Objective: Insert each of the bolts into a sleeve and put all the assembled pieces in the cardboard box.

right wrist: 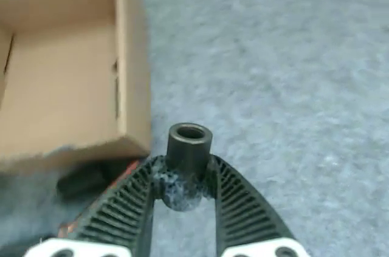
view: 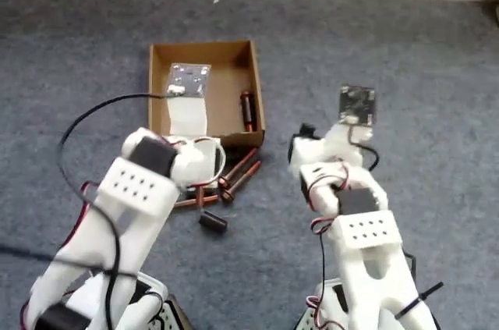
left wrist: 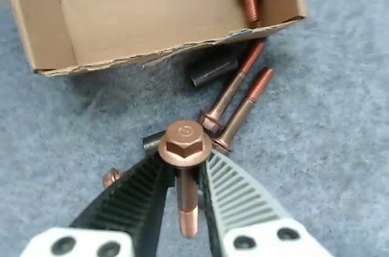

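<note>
Left gripper (left wrist: 185,167) pinched a copper bolt (left wrist: 184,147) just near of the cardboard box (view: 258,104). Right gripper (right wrist: 184,169) clamped a black sleeve (right wrist: 189,144), right of the box. One assembled piece (view: 248,110) lay inside, right side. Loose bolts (view: 240,172) and spare sleeves (view: 212,221) sat on the carpet (view: 437,72).

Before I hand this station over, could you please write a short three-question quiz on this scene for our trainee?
1. True or false: the left gripper is shut on a copper bolt.
2. What does the right gripper hold? A: a hex nut. B: a black sleeve. C: nothing.
3. Fill in: one assembled piece already lies inside the ____.
Key: 1 true; 2 B; 3 cardboard box.
</note>
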